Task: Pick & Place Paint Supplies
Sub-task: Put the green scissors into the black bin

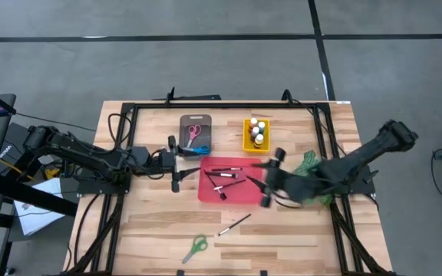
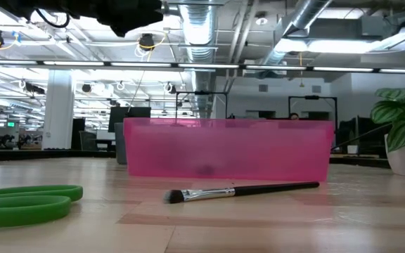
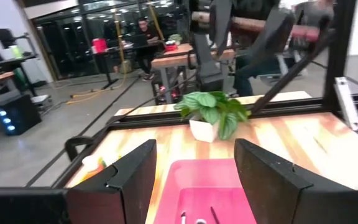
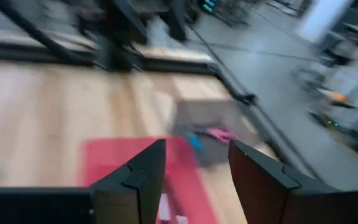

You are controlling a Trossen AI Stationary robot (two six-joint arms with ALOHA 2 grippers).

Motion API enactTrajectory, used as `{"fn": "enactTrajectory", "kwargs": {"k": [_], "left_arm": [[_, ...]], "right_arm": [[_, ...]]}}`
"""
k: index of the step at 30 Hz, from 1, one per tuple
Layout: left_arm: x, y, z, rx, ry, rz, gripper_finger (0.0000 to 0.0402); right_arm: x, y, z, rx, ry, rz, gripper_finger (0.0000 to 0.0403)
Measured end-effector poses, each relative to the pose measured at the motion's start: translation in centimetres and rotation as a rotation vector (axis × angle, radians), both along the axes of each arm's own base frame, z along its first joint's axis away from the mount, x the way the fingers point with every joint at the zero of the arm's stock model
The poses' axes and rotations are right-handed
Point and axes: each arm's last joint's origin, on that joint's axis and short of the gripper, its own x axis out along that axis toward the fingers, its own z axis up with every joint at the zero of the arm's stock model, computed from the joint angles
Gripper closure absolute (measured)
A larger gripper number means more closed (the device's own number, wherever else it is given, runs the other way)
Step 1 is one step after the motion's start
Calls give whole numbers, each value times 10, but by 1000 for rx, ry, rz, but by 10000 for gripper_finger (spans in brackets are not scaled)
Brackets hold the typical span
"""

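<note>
A red tray (image 1: pixel 240 192) in the table's middle holds several thin dark brushes (image 1: pixel 225 178). Another brush (image 1: pixel 234 225) and green scissors (image 1: pixel 196 247) lie flat on the bare wood near the front edge; the low view shows the same brush (image 2: pixel 241 191) and scissors (image 2: pixel 27 200). Pink and blue scissors (image 1: pixel 194 132) lie in a grey tray (image 1: pixel 196 123), and small paint bottles (image 1: pixel 258 132) stand in a yellow tray (image 1: pixel 247 136). My left gripper (image 1: pixel 181 162) hovers open at the red tray's left edge, empty (image 3: pixel 194 146). My right gripper (image 1: pixel 267 178) hangs open above the tray's right edge, empty (image 4: pixel 197 144).
A green leafy plant (image 1: pixel 309 161) in a white pot (image 3: pixel 202 129) stands right of the red tray, partly under my right arm. A black frame (image 1: pixel 221 107) runs round the table's far and side edges. Bare wood lies between the red tray and the front edge.
</note>
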Motion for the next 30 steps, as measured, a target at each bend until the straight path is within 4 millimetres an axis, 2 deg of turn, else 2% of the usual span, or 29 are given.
{"fn": "enactTrajectory", "kwargs": {"k": [2,5,9,14,30], "left_arm": [[0,-1,0,-1,-2,-13,193],[0,-3,0,0,-3,-22,193],[-1,-5,3,-6,-31,-33,193],[-2,-10,7,-15,-77,-55,193],[-2,-12,9,-17,-89,-62,193]], "right_arm": [[-16,9,9,53,-25,44,233],[-35,25,12,87,-23,108,233],[-51,42,10,-5,-14,118,233],[-67,51,10,-108,-50,49,233],[-73,52,11,-169,-80,-16,233]]}}
